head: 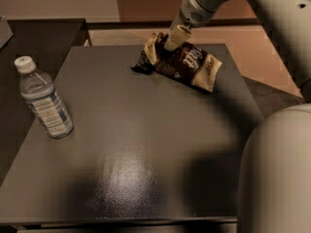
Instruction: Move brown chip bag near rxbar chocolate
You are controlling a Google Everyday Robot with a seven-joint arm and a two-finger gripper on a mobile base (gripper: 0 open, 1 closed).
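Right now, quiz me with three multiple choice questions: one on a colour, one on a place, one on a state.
1. The water bottle has a cap that is: A) red B) white C) blue
2. The claw is: A) at the water bottle B) out of view C) on the brown chip bag, at its left end
3. The water bottle is: A) upright B) on its side C) leaning on the bag
Answers: 1 B, the cap looks white. 2 C, it meets the bag beside the rxbar chocolate. 3 A, it stands cap up.

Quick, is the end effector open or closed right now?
End effector: down on the brown chip bag at its left end, far side of the table; open or closed cannot be told.
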